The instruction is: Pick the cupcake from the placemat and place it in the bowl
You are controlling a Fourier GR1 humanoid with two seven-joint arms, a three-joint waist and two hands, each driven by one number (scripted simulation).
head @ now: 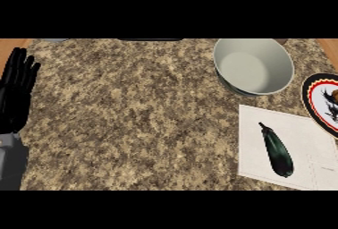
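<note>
One dark elongated item (pixel 277 150) lies on placemat (pixel 254 134); no cupcake visible. Left hand (pixel 16 89), fingers straight and apart, parked at worktop (pixel 132 112) edge, leaving bowl (pixel 254 67) unobstructed.

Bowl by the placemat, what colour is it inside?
The bowl is pale greyish white inside; the head view shows it best.

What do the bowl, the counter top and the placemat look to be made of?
Bowl: likely glazed ceramic, smooth pale inside with a soft sheen. Counter top: speckled brown, granite-like stone. Placemat: thin, flat, matte white, perhaps cloth or paper.
</note>
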